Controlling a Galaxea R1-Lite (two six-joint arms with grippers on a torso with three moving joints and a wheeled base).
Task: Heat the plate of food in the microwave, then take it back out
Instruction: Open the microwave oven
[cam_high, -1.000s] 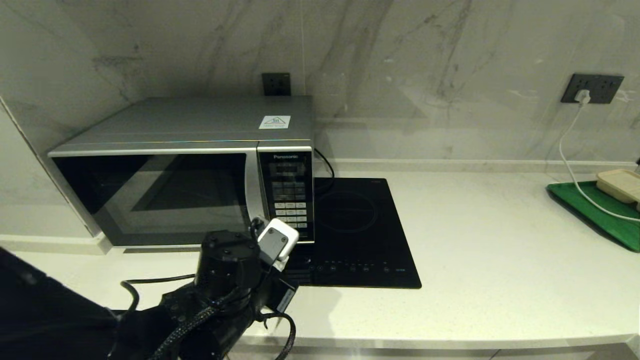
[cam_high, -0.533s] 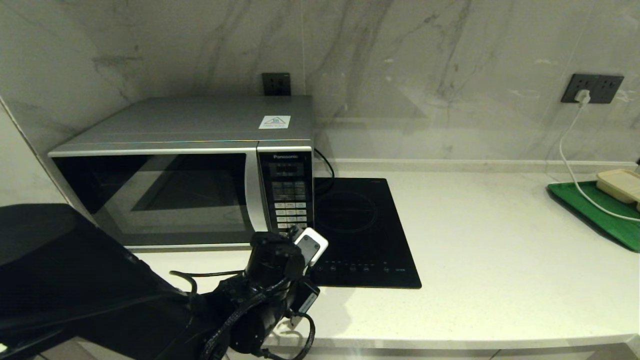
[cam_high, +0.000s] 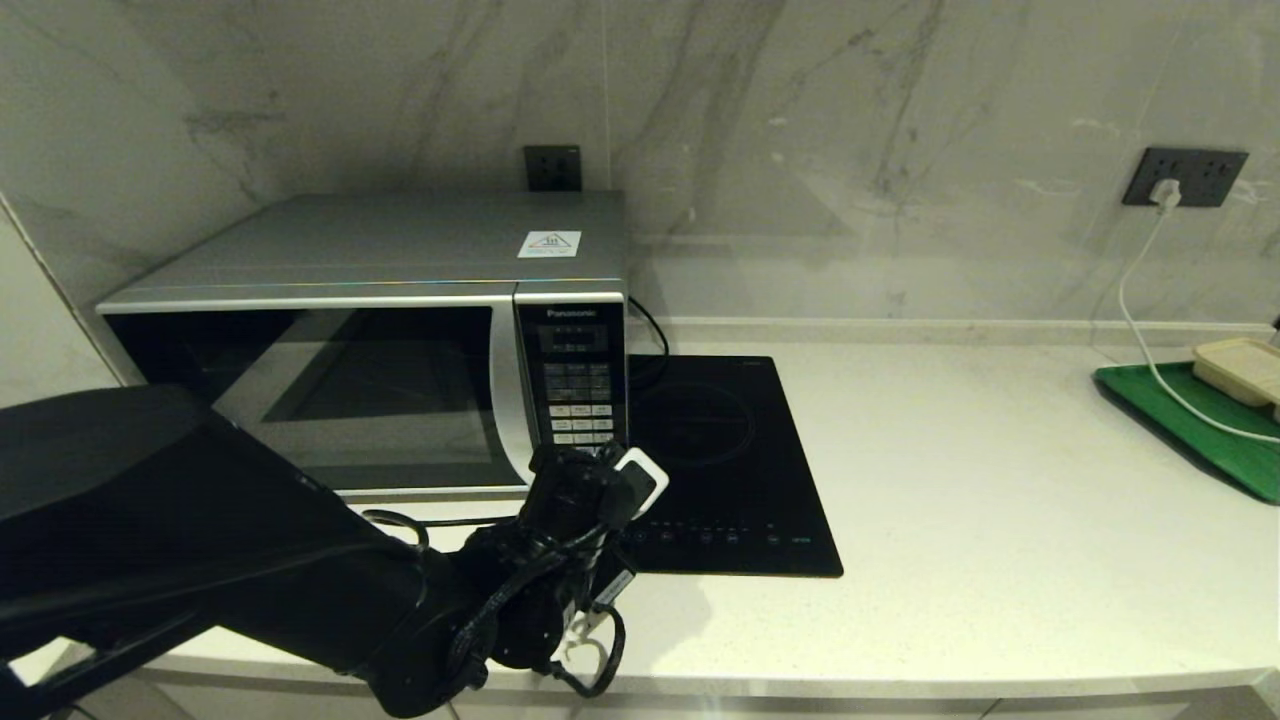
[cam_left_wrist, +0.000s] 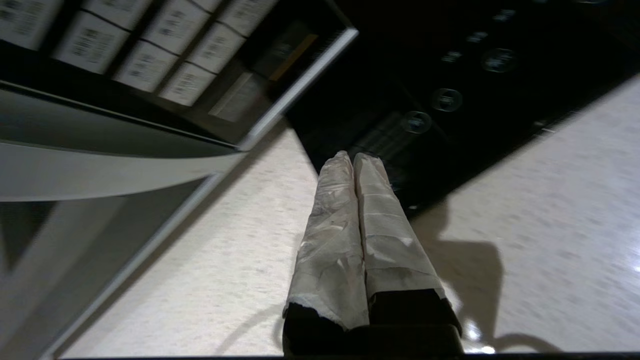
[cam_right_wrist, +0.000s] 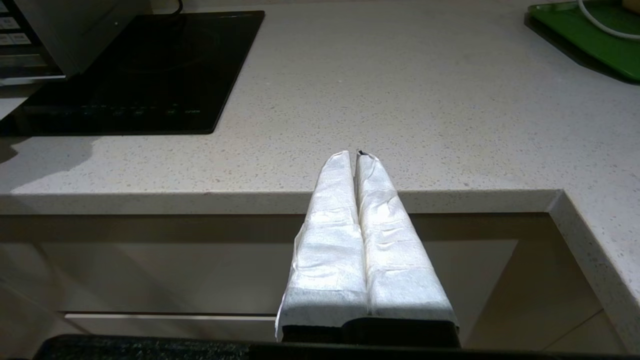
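The silver-grey microwave (cam_high: 370, 330) stands at the back left of the counter with its dark glass door closed. The plate of food is out of view. My left gripper (cam_left_wrist: 354, 157) is shut with nothing between its taped fingers. It hovers low over the counter, just in front of the bottom right corner of the microwave's button panel (cam_left_wrist: 150, 65), at the near left corner of the hob. In the head view the left wrist (cam_high: 585, 495) covers its fingers. My right gripper (cam_right_wrist: 356, 155) is shut and empty, parked at the counter's front edge.
A flat black induction hob (cam_high: 715, 460) lies right of the microwave. At the far right, a green tray (cam_high: 1200, 420) holds a beige lidded box (cam_high: 1240, 368). A white cable (cam_high: 1140, 330) runs from a wall socket onto the tray.
My left arm has swung right and forward, from in front of the door's right edge to the panel's lower corner. The microwave door stays closed.
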